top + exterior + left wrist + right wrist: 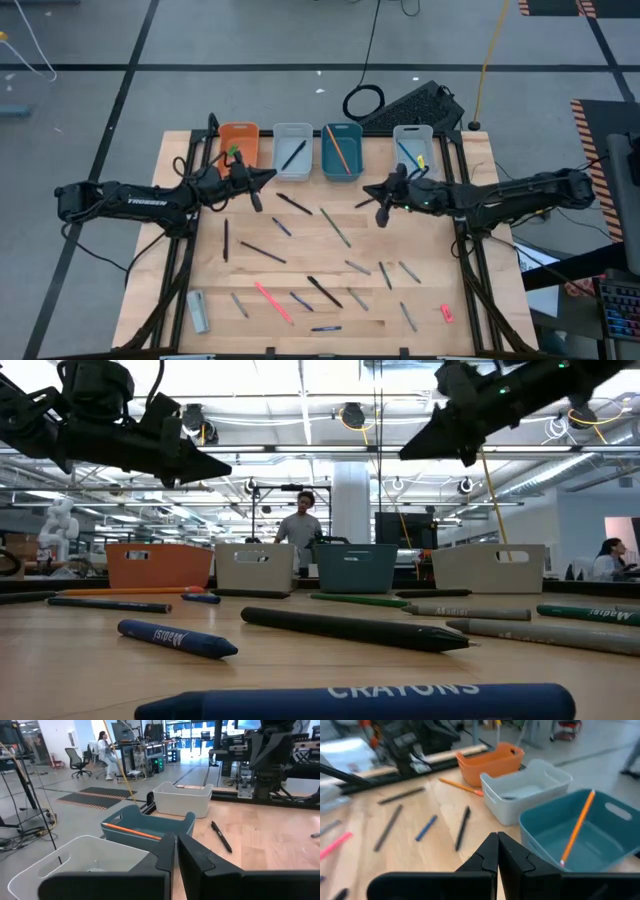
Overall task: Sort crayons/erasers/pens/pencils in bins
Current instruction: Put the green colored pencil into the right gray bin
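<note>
Four bins stand in a row at the far edge of the wooden table (60,660): an orange bin (158,565), a pale grey bin (255,568), a teal bin (356,568) and a second pale grey bin (488,568); two dark arms reach in from above, the left arm (110,430) at upper left and the right arm (500,400) at upper right, both held well above the table. Nearest the camera lies a blue crayon (360,702) lettered CRAYONS; behind it a shorter blue crayon (175,639), a long black pen (350,629), and a green crayon (588,614). A person (300,532) stands behind the bins; another person (608,560) sits at far right.
</note>
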Controlling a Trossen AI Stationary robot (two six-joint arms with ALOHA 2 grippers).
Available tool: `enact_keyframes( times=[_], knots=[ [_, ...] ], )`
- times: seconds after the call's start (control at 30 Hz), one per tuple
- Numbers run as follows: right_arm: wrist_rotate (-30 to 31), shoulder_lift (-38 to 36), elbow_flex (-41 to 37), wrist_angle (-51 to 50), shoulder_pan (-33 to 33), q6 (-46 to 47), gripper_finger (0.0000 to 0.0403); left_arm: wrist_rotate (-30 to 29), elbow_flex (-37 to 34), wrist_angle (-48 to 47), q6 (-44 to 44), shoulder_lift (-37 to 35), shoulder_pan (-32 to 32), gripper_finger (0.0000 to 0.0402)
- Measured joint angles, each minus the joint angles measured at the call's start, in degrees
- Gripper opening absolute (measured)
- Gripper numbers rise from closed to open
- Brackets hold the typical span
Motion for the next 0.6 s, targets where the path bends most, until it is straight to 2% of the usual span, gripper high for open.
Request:
enact_keyframes(
  times=[0.17, 0.6],
  knots=[
    [-0.4, 7.2, 6.0, -5.7, 0.0, 5.3, 0.0, 0.0, 0.0, -0.2, 0.1, 0.0, 0.0, 0.0026],
    [-6.4, 23.8, 19.1, -24.0, 0.6, 22.2, 0.0, 0.0, 0.0, -0.5, 0.1, 0.0, 0.0, 0.0026]
  ],
)
